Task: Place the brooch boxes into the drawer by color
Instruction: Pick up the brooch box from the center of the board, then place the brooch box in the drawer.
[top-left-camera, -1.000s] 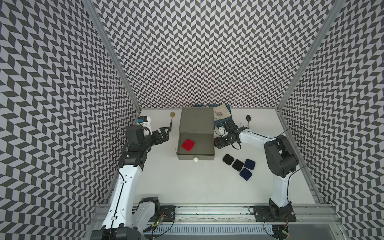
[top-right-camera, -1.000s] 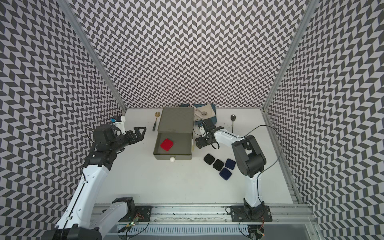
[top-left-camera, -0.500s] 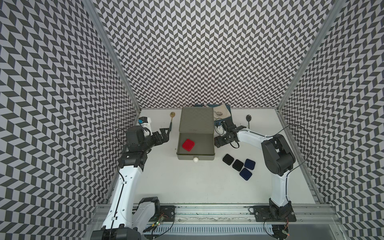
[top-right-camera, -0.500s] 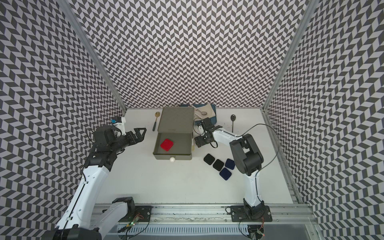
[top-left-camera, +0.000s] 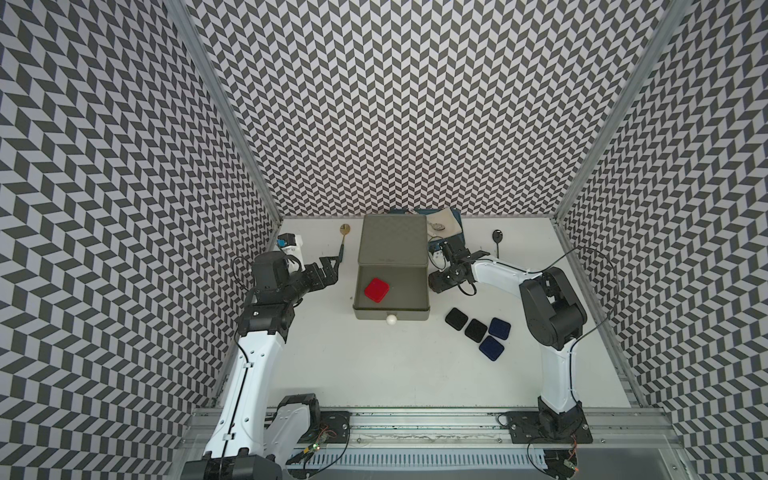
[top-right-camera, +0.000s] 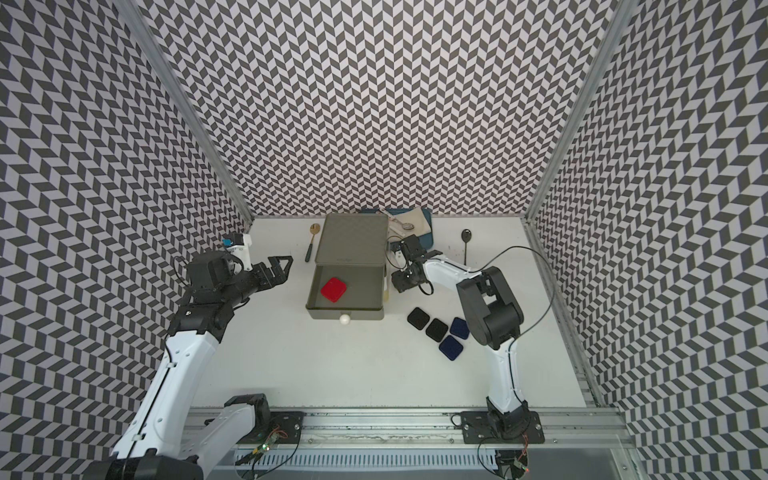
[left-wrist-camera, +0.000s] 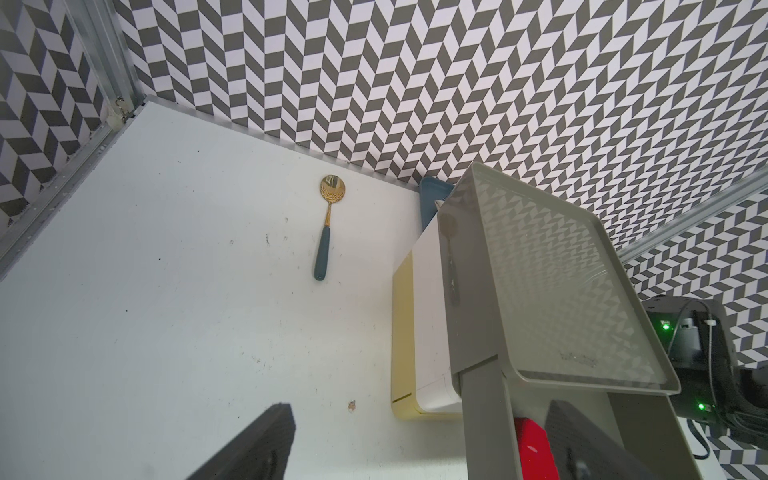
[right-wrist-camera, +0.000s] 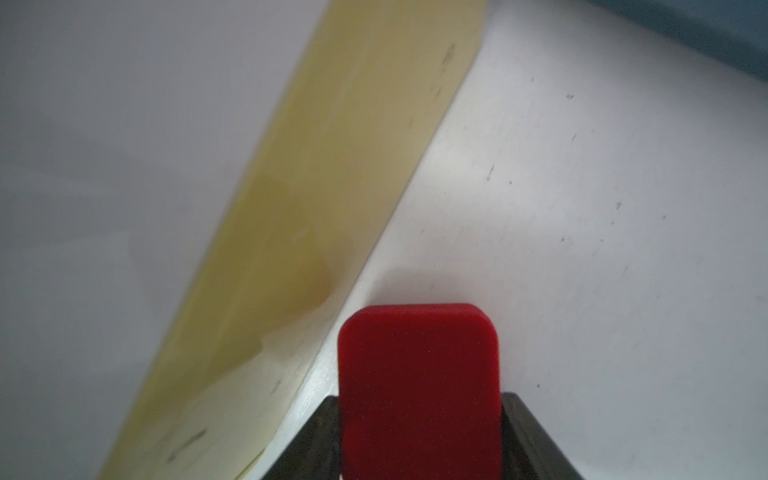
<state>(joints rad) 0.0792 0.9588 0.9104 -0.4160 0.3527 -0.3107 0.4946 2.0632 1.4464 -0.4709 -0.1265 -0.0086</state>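
Right pincer (right-wrist-camera: 419, 397) sits low over the tabletop (top-left-camera: 374, 374), just beside the right wall of the drawer (top-left-camera: 392, 241). Its fingers (right-wrist-camera: 307, 444) press against both sides of a red brooch box (right-wrist-camera: 417, 353), which looks like a grip, though the box seems to rest on the surface. Left pincer (top-left-camera: 330, 271) hangs wide open and empty to the left of the drawer. The grey top tier (top-left-camera: 390, 314) stands pulled out, with the other red box (top-left-camera: 377, 289) lying inside. Two black boxes (top-left-camera: 456, 319) and two dark blue boxes (top-left-camera: 499, 327) lie clustered on the tabletop near the right arm. The step in hand appears to be picking up the second red one. The next move calls for a straight lift clear of the close wall, then a carry over the open tier and a release beside its twin.
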